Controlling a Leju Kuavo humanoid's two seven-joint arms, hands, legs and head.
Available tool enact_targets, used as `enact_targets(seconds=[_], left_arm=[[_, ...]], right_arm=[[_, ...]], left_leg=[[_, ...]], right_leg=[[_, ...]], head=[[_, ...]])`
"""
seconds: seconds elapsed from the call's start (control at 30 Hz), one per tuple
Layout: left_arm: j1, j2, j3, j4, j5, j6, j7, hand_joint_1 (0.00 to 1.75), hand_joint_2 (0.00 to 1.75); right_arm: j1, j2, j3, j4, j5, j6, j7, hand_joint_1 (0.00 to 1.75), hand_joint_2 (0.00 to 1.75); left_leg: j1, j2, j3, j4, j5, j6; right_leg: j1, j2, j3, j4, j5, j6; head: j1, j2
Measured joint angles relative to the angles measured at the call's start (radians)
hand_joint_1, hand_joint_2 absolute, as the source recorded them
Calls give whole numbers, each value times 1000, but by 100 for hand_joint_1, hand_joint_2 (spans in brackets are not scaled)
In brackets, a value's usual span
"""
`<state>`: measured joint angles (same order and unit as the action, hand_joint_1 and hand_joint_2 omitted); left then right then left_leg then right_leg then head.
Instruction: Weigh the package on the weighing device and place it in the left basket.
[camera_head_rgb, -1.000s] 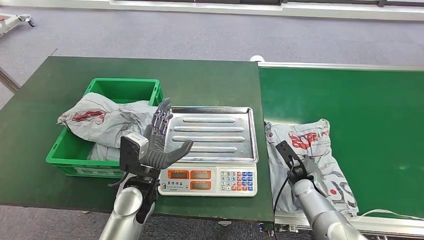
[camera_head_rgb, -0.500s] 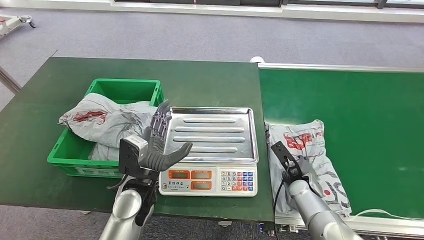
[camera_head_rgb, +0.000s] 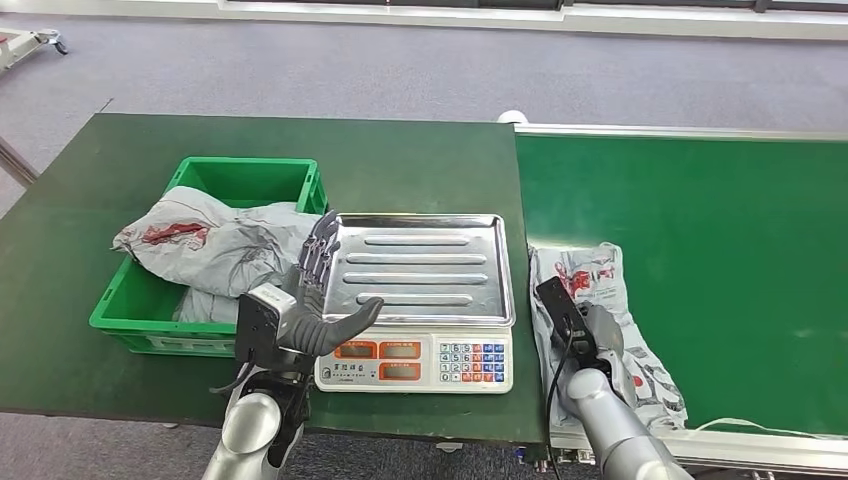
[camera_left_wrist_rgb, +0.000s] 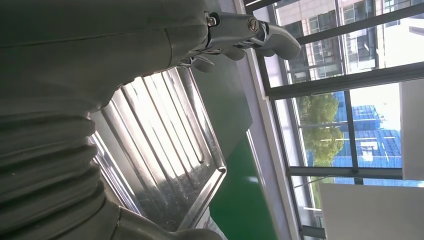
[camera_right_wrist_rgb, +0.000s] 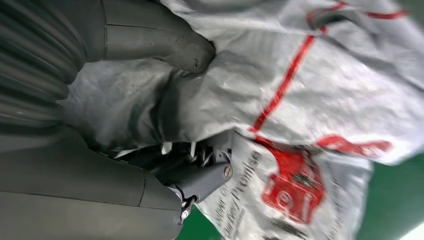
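Observation:
A grey plastic package (camera_head_rgb: 603, 287) with red print lies crumpled on the green conveyor belt (camera_head_rgb: 720, 230), just right of the scale. My right hand (camera_head_rgb: 588, 334) grips its near end. In the right wrist view the thumb (camera_right_wrist_rgb: 167, 44) presses into the package (camera_right_wrist_rgb: 325, 95) and the fingers (camera_right_wrist_rgb: 200, 177) are tucked into its folds. The scale's steel tray (camera_head_rgb: 425, 265) is bare, and its display and keypad (camera_head_rgb: 468, 361) face me. My left hand (camera_head_rgb: 316, 292) stands open and upright at the tray's left edge, holding nothing. The left wrist view looks past the open fingers (camera_left_wrist_rgb: 260, 32) over the tray (camera_left_wrist_rgb: 165, 150).
A green basket (camera_head_rgb: 250, 180) sits left of the scale on the dark green table (camera_head_rgb: 420, 160). Grey packages (camera_head_rgb: 215, 245) fill its near part and spill over its left rim. The conveyor's metal rail (camera_head_rgb: 680, 132) runs along the far side.
The package has bunched up as my right hand closed on it. My left hand dropped slightly.

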<state>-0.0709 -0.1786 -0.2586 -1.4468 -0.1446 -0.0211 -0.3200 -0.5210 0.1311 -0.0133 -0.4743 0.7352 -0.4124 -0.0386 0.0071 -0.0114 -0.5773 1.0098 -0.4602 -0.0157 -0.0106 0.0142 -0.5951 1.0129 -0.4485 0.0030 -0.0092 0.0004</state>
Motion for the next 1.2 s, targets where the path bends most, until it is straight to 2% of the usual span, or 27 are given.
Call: enact_targets(seconds=[0.17,0.6,0.87,1.2], left_arm=[[-1,-1,0,-3,-3,-1,-1,0,175],[-11,-1,0,24,-15,-5,-29,0,175],[-14,-1,0,30,-9,1,-36,0,175],[1,0,0,22,6,12,-52,0,175]], right_arm=[[14,1,1,-113,-3,-17,-20,175,175],[110,-16,90,-619,-28,-39,-43,175,175],[150,-41,149,-776,-52,-70,-69,175,175],[143,-69,213,-862,-84,-83,-93,175,175]], left_leg=[[0,0,-3,0,0,0],[0,0,-6,0,0,0],[0,0,-6,0,0,0],[0,-1,-7,0,0,0]], right_leg=[[0,0,-3,0,0,0],[-1,0,-6,0,0,0],[-1,0,-6,0,0,0],[-1,0,-6,0,0,0]], head=[[0,0],[0,0],[0,0],[0,0]])
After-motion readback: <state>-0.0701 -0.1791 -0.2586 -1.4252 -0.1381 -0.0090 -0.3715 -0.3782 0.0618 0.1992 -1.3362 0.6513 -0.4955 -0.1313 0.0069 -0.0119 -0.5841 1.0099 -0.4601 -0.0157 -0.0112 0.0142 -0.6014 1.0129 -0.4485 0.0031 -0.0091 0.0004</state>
